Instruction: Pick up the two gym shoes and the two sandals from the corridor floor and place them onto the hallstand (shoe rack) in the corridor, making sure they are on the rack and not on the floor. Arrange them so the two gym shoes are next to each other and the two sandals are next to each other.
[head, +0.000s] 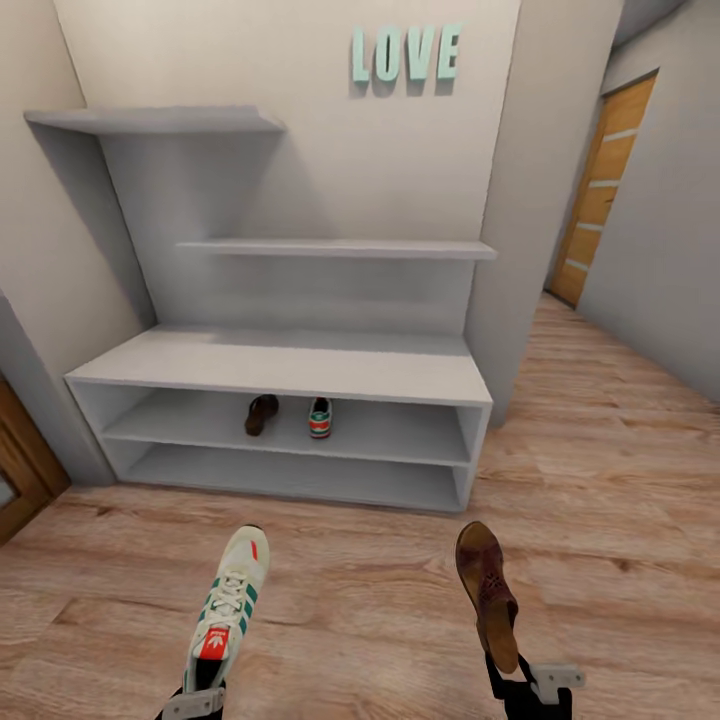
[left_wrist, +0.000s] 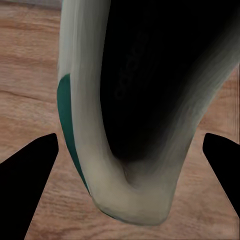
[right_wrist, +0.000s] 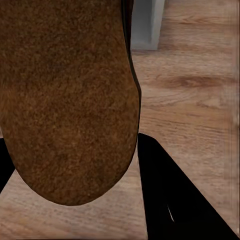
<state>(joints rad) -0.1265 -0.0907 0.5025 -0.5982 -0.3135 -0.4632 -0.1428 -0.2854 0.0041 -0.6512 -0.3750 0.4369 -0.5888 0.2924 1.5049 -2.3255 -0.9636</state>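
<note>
The pale-grey hallstand stands against the wall ahead. On its upper shoe tier a brown sandal and a white gym shoe sit side by side with a small gap between them. My left gripper is shut on the heel of the other gym shoe, held above the corridor floor with its toe toward the rack. That gym shoe hangs between the dark fingers. My right gripper is shut on the other sandal, whose brown sole fills much of the right wrist view.
Two staggered shelves rise on the hallstand's back panel under teal LOVE letters. A wall corner flanks the rack on the right, with a wooden door down the corridor. Another wooden door is at the left.
</note>
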